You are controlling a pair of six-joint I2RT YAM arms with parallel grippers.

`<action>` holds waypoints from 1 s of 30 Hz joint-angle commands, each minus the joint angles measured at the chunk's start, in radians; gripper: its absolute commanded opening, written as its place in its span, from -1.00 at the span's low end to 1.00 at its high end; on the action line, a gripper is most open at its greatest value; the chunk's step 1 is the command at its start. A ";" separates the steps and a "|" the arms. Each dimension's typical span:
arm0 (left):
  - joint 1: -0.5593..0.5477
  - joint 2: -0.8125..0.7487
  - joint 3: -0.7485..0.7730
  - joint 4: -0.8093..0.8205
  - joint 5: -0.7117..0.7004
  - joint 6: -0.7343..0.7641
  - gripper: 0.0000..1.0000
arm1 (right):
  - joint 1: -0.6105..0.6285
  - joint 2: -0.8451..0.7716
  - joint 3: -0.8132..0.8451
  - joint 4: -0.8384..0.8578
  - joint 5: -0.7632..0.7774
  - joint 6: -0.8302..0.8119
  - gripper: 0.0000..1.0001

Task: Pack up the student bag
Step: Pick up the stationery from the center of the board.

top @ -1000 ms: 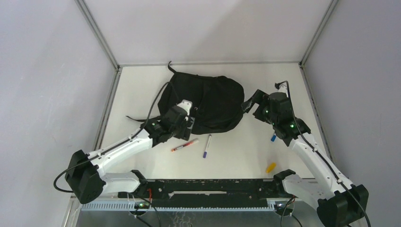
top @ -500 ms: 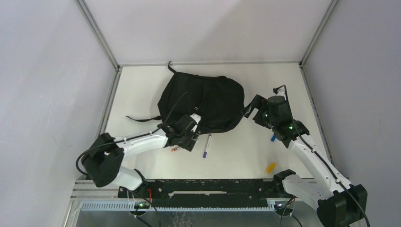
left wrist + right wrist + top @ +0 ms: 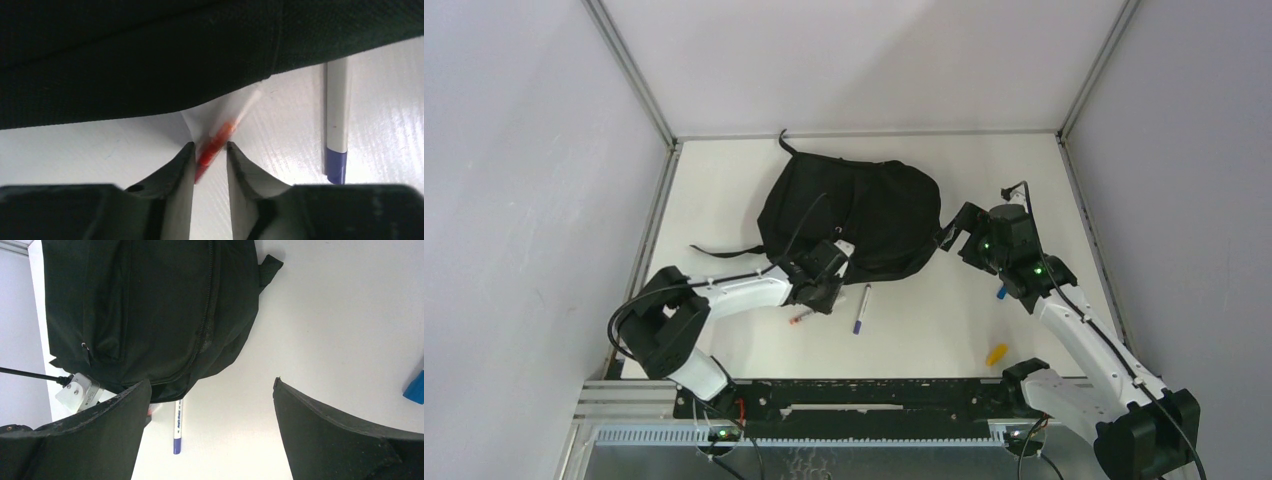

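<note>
The student bag [image 3: 864, 215], a soft black backpack, lies at the back middle of the table; it fills the top of the left wrist view [image 3: 150, 60] and the right wrist view [image 3: 150, 305]. My left gripper [image 3: 816, 298] is down on the table at the bag's near edge. Its jaws [image 3: 210, 147] stand narrowly apart, still closing on a red pen [image 3: 216, 142] that lies slanted between the tips. The pen's end shows in the top view [image 3: 799, 318]. My right gripper [image 3: 951, 228] is wide open and empty [image 3: 211, 381], hovering beside the bag's right edge.
A white pen with a blue cap [image 3: 861, 308] lies just right of the left gripper [image 3: 336, 120] [image 3: 177, 427]. A small blue item [image 3: 1002, 292] [image 3: 415, 390] and a yellow item [image 3: 996, 353] lie near the right arm. A bag strap [image 3: 724, 250] trails left.
My left gripper has come off the bag, down and toward me onto the red pen, and its arm has folded in. The right gripper has drifted slightly toward me.
</note>
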 commanded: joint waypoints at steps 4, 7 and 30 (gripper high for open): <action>-0.004 0.072 -0.029 0.007 0.131 -0.032 -0.85 | -0.007 -0.022 0.002 0.040 -0.009 0.016 0.99; -0.003 0.076 -0.017 -0.004 0.156 -0.030 -1.00 | -0.007 -0.037 0.002 0.057 -0.028 0.024 0.99; 0.322 -0.410 0.343 -0.231 0.114 -0.050 -1.00 | 0.210 0.535 0.509 0.160 0.021 0.076 0.69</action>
